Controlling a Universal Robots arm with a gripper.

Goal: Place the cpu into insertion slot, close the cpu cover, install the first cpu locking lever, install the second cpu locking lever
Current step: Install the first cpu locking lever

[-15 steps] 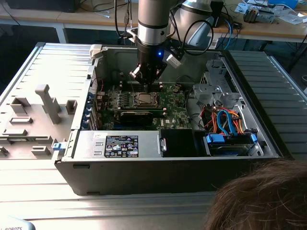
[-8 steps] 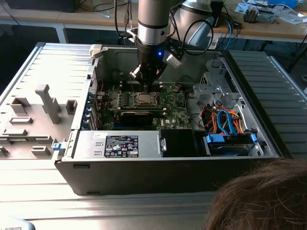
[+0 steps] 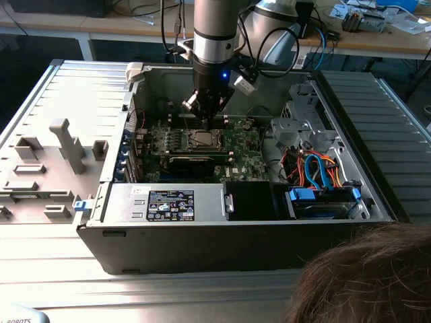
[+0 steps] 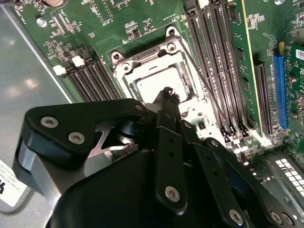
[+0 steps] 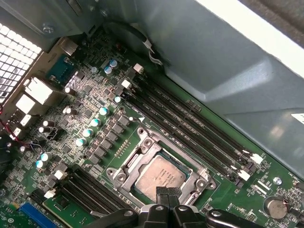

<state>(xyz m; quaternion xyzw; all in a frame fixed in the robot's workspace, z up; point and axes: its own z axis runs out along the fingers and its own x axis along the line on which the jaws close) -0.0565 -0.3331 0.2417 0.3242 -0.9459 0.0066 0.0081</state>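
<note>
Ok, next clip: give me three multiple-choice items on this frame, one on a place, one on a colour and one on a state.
1. Where is the cpu?
A. Seated in the insertion slot
B. On the table outside the case
C. On top of the drive cage

2. What colour is the circuit board?
A. Red
B. Green
C. Black

3. How is the computer case?
A. Upright and closed
B. Upright with its side panel on
C. Lying on its side, open on top

Answers:
1. A: in the first wrist view the silver cpu sits inside the metal rim of the insertion slot.
2. B: the circuit board shows green between its parts in both wrist views.
3. C: the exterior view looks down at a slant into the computer case at the board and cables.
</note>
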